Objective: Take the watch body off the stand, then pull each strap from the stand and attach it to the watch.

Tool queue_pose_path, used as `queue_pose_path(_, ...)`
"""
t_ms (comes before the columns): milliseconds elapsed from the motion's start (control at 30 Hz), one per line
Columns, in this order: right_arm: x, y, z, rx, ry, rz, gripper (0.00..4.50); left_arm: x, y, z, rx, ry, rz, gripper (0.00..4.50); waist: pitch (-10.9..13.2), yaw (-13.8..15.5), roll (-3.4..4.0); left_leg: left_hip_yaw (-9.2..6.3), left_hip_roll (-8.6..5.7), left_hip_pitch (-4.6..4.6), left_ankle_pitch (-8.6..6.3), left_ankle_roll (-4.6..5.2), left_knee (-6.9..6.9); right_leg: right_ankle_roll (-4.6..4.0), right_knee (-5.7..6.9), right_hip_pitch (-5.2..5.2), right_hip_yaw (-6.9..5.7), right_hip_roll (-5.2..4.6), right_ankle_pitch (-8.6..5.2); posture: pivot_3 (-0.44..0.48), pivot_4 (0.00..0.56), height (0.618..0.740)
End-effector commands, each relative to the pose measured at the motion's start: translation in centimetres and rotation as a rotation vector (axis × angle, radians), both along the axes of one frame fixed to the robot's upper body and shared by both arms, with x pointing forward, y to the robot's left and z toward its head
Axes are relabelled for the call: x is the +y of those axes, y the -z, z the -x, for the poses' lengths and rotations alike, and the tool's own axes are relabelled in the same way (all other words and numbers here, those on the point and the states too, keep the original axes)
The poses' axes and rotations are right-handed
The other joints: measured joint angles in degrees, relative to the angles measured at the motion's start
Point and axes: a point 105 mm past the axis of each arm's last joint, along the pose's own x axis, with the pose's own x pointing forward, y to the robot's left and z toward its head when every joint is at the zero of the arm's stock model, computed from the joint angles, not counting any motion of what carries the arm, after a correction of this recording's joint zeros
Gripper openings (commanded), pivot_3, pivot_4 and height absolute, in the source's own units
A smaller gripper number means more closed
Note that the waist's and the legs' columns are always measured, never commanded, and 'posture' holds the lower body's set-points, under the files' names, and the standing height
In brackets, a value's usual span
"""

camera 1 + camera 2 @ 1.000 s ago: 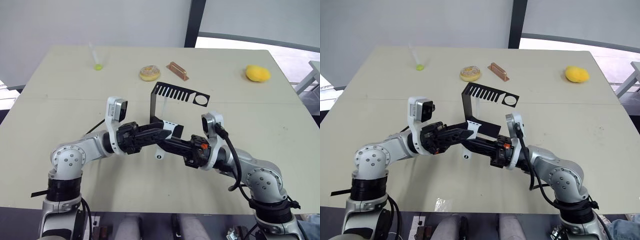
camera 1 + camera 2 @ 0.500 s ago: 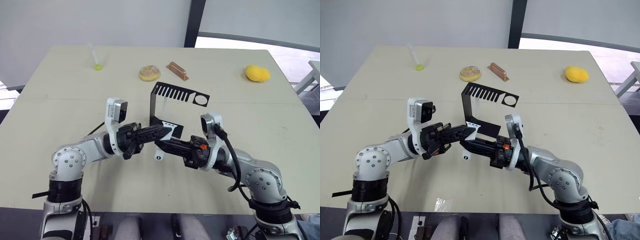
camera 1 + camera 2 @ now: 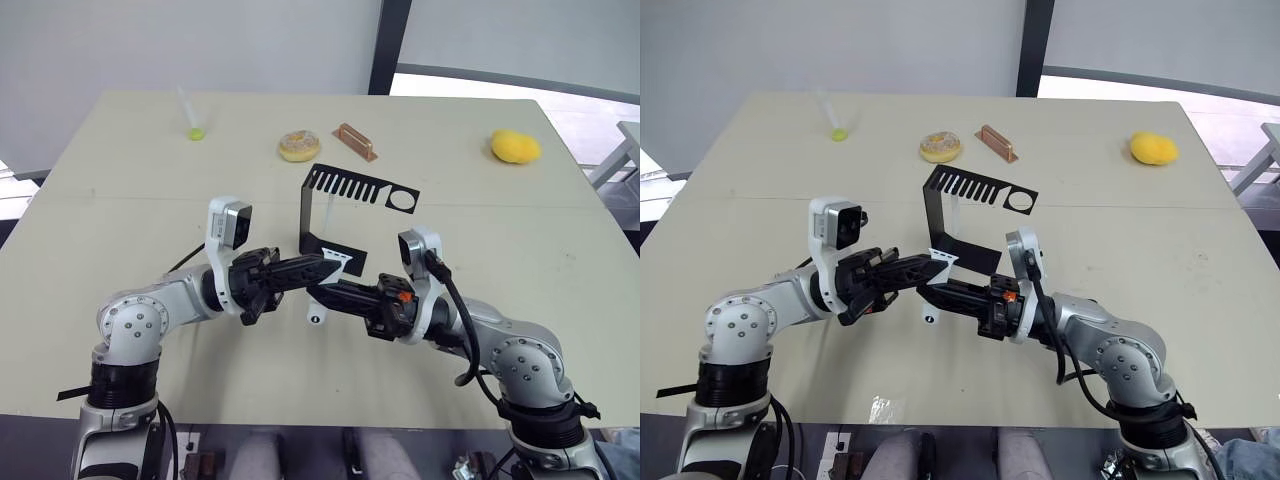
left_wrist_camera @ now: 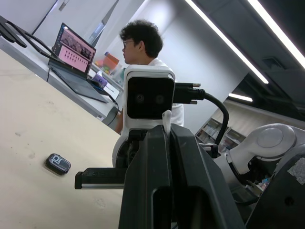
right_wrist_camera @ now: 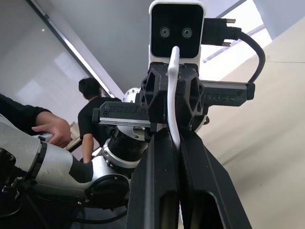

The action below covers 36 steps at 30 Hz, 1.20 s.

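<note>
On the beige table (image 3: pixel 120 200), the black stand (image 3: pixel 340 215) rises behind both grippers, which meet tip to tip before it. The right gripper (image 5: pixel 174 138) is clamped on a white strap (image 5: pixel 172 90); the left gripper (image 4: pixel 167 136) pinches a white strap end too. A doughnut (image 3: pixel 299 146), brown block (image 3: pixel 354 141) and yellow object (image 3: pixel 515 147) lie farther back. The left wrist view shows the watch body (image 4: pixel 58 163) lying on the table, and a person (image 4: pixel 143 45).

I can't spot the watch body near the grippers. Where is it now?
In the left wrist view, the watch body lies alone on the table.
</note>
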Motion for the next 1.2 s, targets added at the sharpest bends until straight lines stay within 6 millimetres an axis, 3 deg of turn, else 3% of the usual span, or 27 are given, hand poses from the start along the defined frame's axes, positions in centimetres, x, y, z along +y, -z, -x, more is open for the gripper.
queue_pose_path(33,-0.2,-1.1,0.2,-0.056,0.026,-0.021,0.3,-0.4,0.0,0.8,-0.03,0.038,-0.008,0.02,0.0,0.0,0.0,0.0,0.0,0.0,0.0,0.0,0.0,0.0,0.0,0.0,0.0,0.0,0.0,0.0,0.15,0.74)
queue_pose_path(100,-0.6,-1.0,0.1,-0.071,0.043,0.002,0.95,-0.4,-0.3,0.6,-0.05,0.016,-0.001,0.0,0.0,0.0,0.0,0.0,0.0,0.0,0.0,0.0,-0.01,0.0,0.0,0.0,0.0,0.0,0.0,0.0,0.15,0.74)
queue_pose_path(200,-1.3,-0.8,0.4,-0.108,0.064,0.052,2.41,0.0,-0.8,0.2,-0.091,-0.032,0.006,0.0,0.0,0.1,0.0,0.0,-0.01,-0.02,0.0,0.0,-0.01,0.0,-0.03,0.0,0.0,-0.01,0.0,0.0,0.15,0.74)
queue_pose_path(267,-2.8,-0.2,0.6,-0.129,0.103,0.119,3.46,0.8,-1.2,-0.2,-0.162,-0.1,-0.007,0.0,0.0,0.3,0.0,0.0,-0.01,-0.03,0.0,0.0,-0.02,0.0,-0.07,0.01,0.0,-0.01,0.0,0.0,0.15,0.74)
queue_pose_path(333,-5.5,0.6,0.3,-0.205,0.235,0.23,4.48,2.4,-1.6,-0.6,-0.285,-0.207,-0.054,0.0,0.0,0.5,-0.01,0.0,-0.01,-0.05,0.0,0.0,-0.07,0.0,-0.15,0.0,0.0,0.0,0.0,0.0,0.15,0.74)
queue_pose_path(467,-9.5,1.0,-0.1,-0.357,0.467,0.356,4.48,5.0,-0.8,-1.1,-0.465,-0.347,-0.189,0.0,0.0,0.5,-0.01,0.11,0.0,-0.04,0.01,-0.02,-0.22,0.0,-0.45,0.05,0.07,0.04,0.0,0.0,0.15,0.74)
queue_pose_path(567,-13.6,1.3,0.0,-0.45,0.693,0.425,4.48,7.5,0.8,-1.4,-0.625,-0.437,-0.362,0.0,0.0,0.6,-0.01,0.16,0.01,0.0,0.01,-0.02,-0.26,0.0,-0.5,0.07,0.1,0.07,0.0,0.0,0.15,0.74)
queue_pose_path(700,-19.6,3.2,2.1,-0.484,0.937,0.596,4.48,11.5,2.5,-1.9,-0.69,-0.562,-0.509,0.0,0.0,0.8,-0.02,0.18,0.01,0.01,-0.01,-0.01,-0.29,0.0,-0.55,0.12,0.1,0.05,0.0,0.0,0.15,0.74)
queue_pose_path(900,-24.9,4.7,5.2,-0.47,1.22,0.687,4.48,15.0,3.2,-2.3,-0.662,-0.72,-0.561,0.0,0.0,0.4,0.0,0.2,0.01,0.13,-0.16,0.25,-0.35,-0.01,-0.49,0.19,0.11,-0.08,0.03,0.0,0.15,0.74)
queue_pose_path(967,-27.2,6.4,7.3,-0.396,1.313,0.735,4.48,15.6,3.5,-2.3,-0.656,-0.745,-0.576,0.0,0.0,0.4,0.0,0.19,0.03,0.15,-0.17,0.24,-0.44,-0.05,-0.49,0.16,0.1,-0.07,0.01,0.0,0.15,0.74)
queue_pose_path(1067,-28.4,8.0,9.0,-0.342,1.362,0.775,4.48,15.7,3.6,-2.2,-0.637,-0.735,-0.563,0.0,0.0,0.5,0.01,0.18,0.02,0.16,-0.17,0.21,-0.65,-0.1,-0.54,0.11,0.07,-0.09,-0.02,0.0,0.15,0.74)
queue_pose_path(1200,-28.4,8.1,8.8,-0.323,1.411,0.71,4.48,14.8,3.5,-2.1,-0.629,-0.684,-0.531,0.0,0.0,0.0,0.01,0.24,-0.03,0.21,-0.11,0.18,-0.67,-0.1,-0.49,0.14,0.11,-0.18,0.0,0.0,0.15,0.74)
